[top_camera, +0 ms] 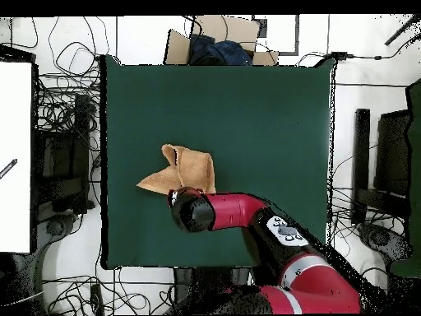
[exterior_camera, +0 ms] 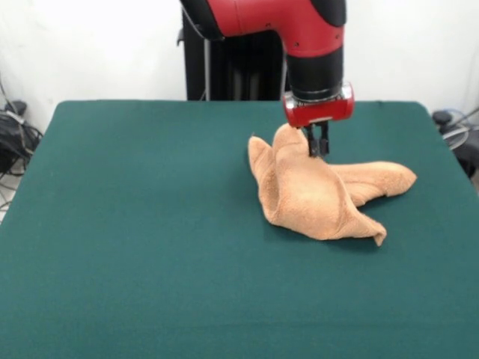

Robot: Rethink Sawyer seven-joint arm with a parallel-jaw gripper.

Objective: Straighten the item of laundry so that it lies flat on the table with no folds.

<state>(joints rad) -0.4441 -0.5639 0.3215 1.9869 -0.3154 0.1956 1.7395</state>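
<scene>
Gripper [exterior_camera: 318,147] down at the peak of the terry-cloth towel [exterior_camera: 318,193], fingers drawn narrow with no cloth pinched between them. From the peak the towel falls away in a tent shape: one tall fold stands just beside the fingers on the picture's left in the front view, a broad flap slopes down toward the camera to a pointed corner, and a thinner rolled arm trails out to the picture's right, lying on the green felt table [exterior_camera: 135,224]. Nothing of it is flat yet; several layers overlap under the fingers. The overhead view puts the towel [top_camera: 187,171] partly beneath the arm's wrist [top_camera: 193,211], with a corner pointing away to the side (gripper itself hidden there by the wrist). Gripper sits high and near one edge, likely so the cloth's own weight lets the folds hang open when drawn up and dragged. Judged stage: early, grasp not yet made, spreading not yet done. Risk: pinching two layers at once, which would keep a fold locked in.
</scene>
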